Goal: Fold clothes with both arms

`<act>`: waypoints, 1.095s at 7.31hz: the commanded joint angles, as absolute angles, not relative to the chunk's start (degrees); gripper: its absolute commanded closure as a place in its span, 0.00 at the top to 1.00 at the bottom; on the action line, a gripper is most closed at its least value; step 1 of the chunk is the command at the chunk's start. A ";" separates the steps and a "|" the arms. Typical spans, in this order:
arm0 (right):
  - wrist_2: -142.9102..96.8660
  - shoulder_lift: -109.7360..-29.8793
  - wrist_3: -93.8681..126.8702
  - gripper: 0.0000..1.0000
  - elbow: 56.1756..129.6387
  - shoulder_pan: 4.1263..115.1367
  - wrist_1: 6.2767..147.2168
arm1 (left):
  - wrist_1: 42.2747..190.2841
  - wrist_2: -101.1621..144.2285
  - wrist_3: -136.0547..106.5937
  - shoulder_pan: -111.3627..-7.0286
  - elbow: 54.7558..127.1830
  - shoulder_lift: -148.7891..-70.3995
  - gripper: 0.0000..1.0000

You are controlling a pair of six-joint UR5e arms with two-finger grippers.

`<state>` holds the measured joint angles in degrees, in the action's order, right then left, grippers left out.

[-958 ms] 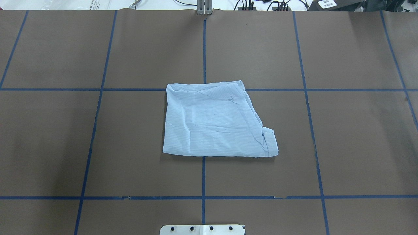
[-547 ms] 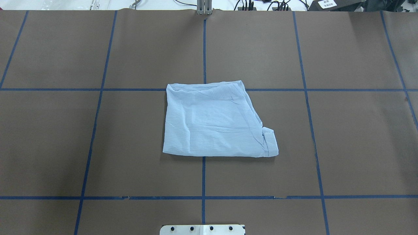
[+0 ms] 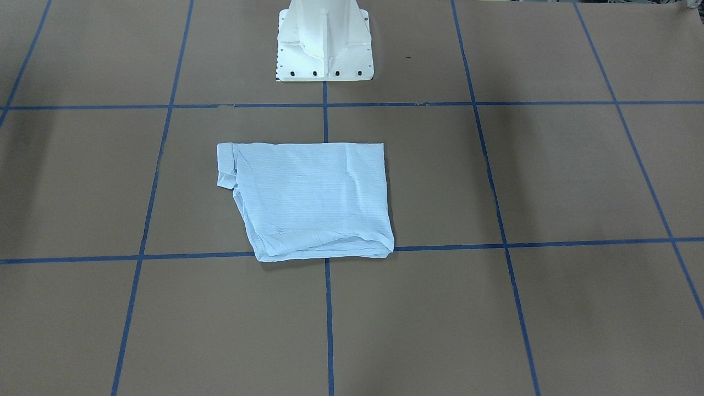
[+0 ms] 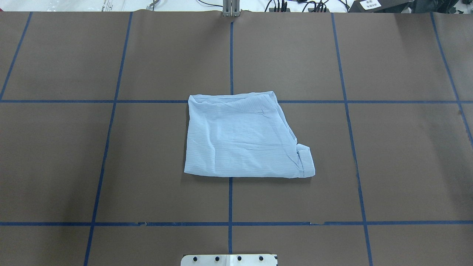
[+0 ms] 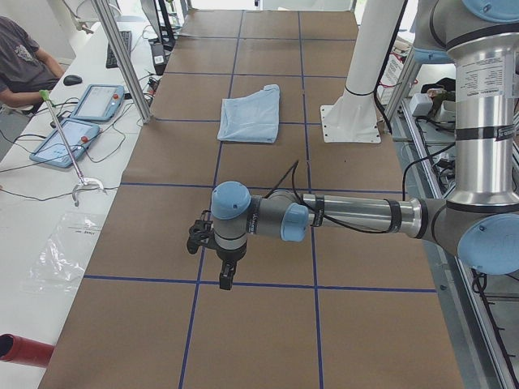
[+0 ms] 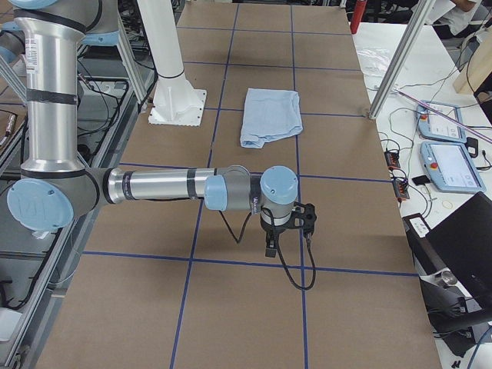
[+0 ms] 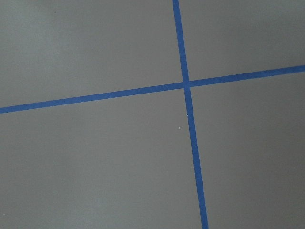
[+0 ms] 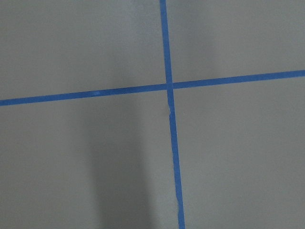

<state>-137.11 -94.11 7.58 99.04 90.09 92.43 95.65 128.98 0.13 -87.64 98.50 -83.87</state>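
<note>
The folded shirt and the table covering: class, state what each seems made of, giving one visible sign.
The shirt looks like thin woven fabric, perhaps cotton: fine stripes, soft creases, matte. The table covering is probably matte brown paper: small torn nicks at a seam.

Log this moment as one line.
shirt: folded, lying on table | left gripper: over table, clear of shirt, jaws unreadable | right gripper: likewise | contact: none

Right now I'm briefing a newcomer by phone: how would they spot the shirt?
Find the brown table gridded with blue tape, then the white pedestal on it. Just ahead, astride the centre line, lies the shirt: the only cloth there, pale blue, folded flat.
</note>
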 commanded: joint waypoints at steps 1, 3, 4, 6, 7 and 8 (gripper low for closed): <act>-137.11 -95.01 7.73 1.00 99.49 90.35 92.64 | 95.71 129.02 0.18 -87.71 98.61 -83.85 1.00; -137.20 -96.67 10.79 1.00 101.16 90.35 92.20 | 95.71 129.02 0.18 -87.71 99.05 -83.85 1.00; -137.20 -96.94 11.42 1.00 100.99 90.26 92.02 | 95.71 129.02 0.09 -87.71 99.05 -83.85 1.00; -137.20 -96.94 11.42 1.00 100.63 90.26 92.02 | 95.71 129.11 -0.09 -87.71 99.05 -83.85 1.00; -137.20 -96.86 11.34 1.00 100.63 90.26 92.02 | 95.54 131.72 -2.70 -87.71 98.79 -84.02 1.00; -137.20 -96.77 11.42 1.00 100.63 90.26 92.02 | 95.54 135.58 -8.12 -87.71 99.14 -83.85 1.00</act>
<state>-137.20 -96.85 11.36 100.65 90.27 92.03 95.60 131.85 -3.22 -87.71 98.99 -83.91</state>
